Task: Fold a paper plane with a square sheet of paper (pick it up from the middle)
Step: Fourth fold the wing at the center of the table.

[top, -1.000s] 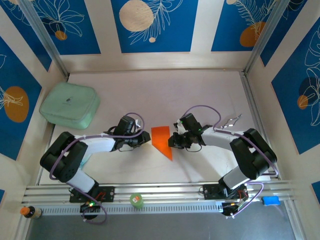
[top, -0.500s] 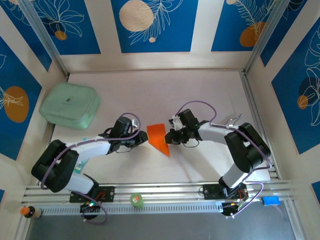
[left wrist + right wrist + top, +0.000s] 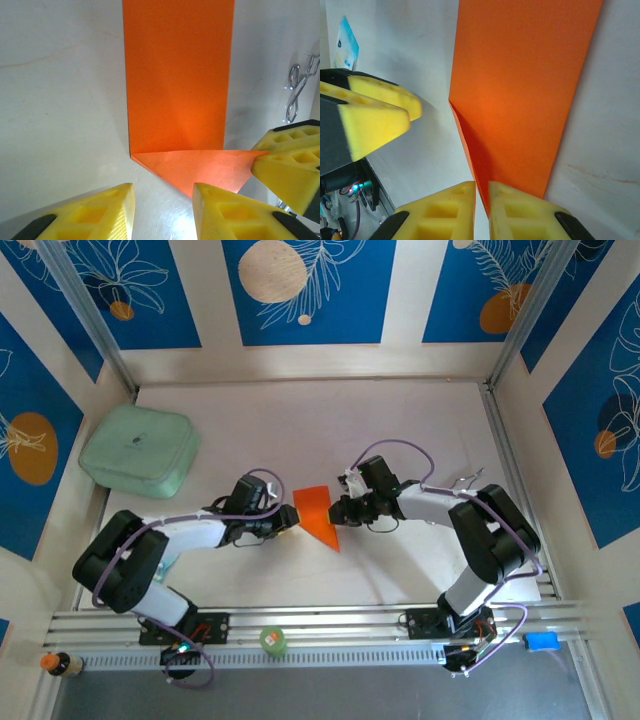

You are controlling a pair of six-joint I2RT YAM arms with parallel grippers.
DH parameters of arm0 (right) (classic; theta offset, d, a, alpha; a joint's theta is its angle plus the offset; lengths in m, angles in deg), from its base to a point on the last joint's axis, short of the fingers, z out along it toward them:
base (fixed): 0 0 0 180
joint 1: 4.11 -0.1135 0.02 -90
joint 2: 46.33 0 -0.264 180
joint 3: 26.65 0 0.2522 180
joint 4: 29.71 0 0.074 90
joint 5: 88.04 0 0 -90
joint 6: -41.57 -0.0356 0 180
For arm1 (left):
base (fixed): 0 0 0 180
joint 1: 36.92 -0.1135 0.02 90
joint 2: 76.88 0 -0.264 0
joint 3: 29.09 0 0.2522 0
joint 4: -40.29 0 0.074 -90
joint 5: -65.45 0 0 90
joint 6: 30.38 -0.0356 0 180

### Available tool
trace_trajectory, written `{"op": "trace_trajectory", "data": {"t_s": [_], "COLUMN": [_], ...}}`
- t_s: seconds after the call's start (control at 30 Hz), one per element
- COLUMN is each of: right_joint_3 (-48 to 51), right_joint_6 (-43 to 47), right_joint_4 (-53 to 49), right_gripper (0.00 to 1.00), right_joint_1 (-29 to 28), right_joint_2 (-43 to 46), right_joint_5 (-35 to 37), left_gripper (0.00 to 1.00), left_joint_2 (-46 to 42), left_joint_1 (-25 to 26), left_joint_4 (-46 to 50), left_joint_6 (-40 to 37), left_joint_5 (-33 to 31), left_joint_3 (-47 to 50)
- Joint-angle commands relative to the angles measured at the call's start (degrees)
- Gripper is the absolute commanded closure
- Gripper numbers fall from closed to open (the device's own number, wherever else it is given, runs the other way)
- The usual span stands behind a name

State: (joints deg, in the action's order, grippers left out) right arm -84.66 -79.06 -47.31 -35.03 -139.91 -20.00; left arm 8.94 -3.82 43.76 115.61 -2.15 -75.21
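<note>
The orange paper [image 3: 316,515] lies mid-table as a creased wedge, its point toward the near edge. In the left wrist view the paper [image 3: 177,80] is a folded strip with a triangular flap [image 3: 200,167] at its near end. My right gripper [image 3: 341,512] is at the paper's right edge. Its yellow fingers [image 3: 520,207] are shut on the paper's corner [image 3: 487,192], with the gripper [image 3: 481,189] pinching the thin fold. My left gripper [image 3: 286,522] is at the left edge, open [image 3: 162,200], with bare table between its fingers; its right finger [image 3: 220,205] overlaps the flap's edge.
A pale green pad [image 3: 138,450] sits at the back left. A metal clip-like piece [image 3: 462,483] lies just behind the right forearm. A small green round object [image 3: 273,641] rests on the front rail. Walls close in on three sides.
The paper and the right gripper holding it have shifted slightly left and away from the near edge. The left gripper stays at the paper's left edge while its arm has changed pose.
</note>
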Motion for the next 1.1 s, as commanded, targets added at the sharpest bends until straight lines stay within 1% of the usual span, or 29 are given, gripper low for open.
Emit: {"op": "trace_trajectory", "data": {"t_s": [0.0,0.2,0.33,0.47,0.8,1.07], "right_joint_3": [0.57,0.77,1.39,2.62,4.71,5.58], "right_joint_6": [0.22,-0.04,-0.56,-1.76,-3.38,-3.99], "right_joint_4": [0.44,1.19,2.54,5.13,8.24,9.49], "right_gripper": [0.85,0.83,0.90,0.93,0.96,0.96], "right_joint_1": [0.57,0.94,1.44,2.41,4.24,4.98], "right_joint_2": [-1.25,-2.06,-1.88,-1.06,1.22,1.65], "right_joint_5": [-2.19,-2.91,-4.08,-6.72,-9.77,-10.65], "left_gripper": [0.65,0.64,0.63,0.60,0.55,0.51], "left_joint_2": [1.33,2.16,2.85,3.78,6.34,6.89], "left_joint_1": [-0.93,-1.57,-1.94,-2.50,-3.05,-3.17], "left_joint_4": [-1.98,-2.46,-2.63,-3.24,-6.45,-6.32], "left_joint_6": [0.68,0.87,0.80,0.86,2.24,2.19], "left_joint_5": [1.82,2.40,3.07,4.09,6.15,5.46], "left_joint_3": [-1.79,-2.08,-2.47,-2.97,-3.92,-4.07]}}
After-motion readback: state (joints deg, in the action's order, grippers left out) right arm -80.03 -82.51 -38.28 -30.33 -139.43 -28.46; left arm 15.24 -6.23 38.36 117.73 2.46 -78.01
